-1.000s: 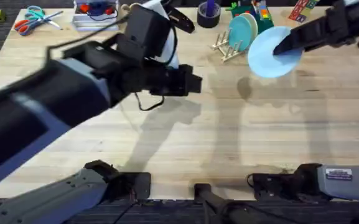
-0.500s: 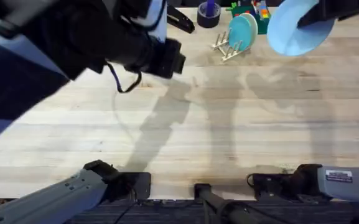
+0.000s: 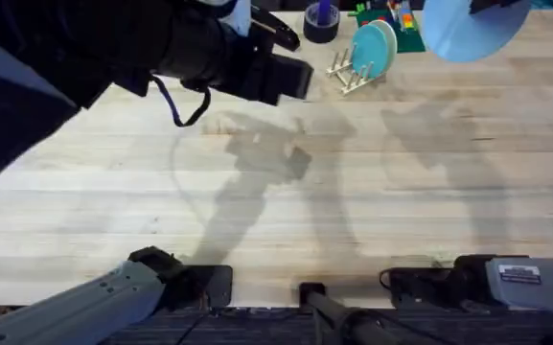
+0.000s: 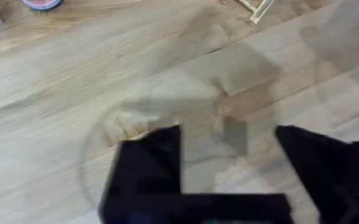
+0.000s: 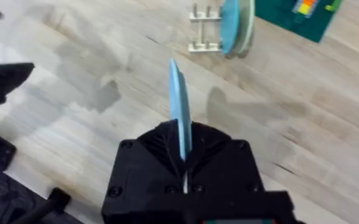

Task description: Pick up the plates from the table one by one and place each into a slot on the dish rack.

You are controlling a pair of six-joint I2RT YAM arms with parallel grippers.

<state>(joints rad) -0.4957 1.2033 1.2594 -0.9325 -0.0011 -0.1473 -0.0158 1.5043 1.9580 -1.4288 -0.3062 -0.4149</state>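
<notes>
While clamped edge-on, pale blue plate (image 5: 178,106) upright in right tool (image 5: 184,155).

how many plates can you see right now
3. Two stand in the small light-wood dish rack: a round teal-green plastic plate and a paler one close behind it. A pale blue round plate is held edge-up in the right gripper, above the table. Others may be hidden.

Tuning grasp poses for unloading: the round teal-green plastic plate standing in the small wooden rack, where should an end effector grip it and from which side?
Grip the top rim of the round teal-green plastic plate, coming from above. It stands on edge in the small light-wood dish rack, with a paler plate close behind it. The pegs and base block its lower part, so probably just the upper edge is free, one finger per face.
</notes>
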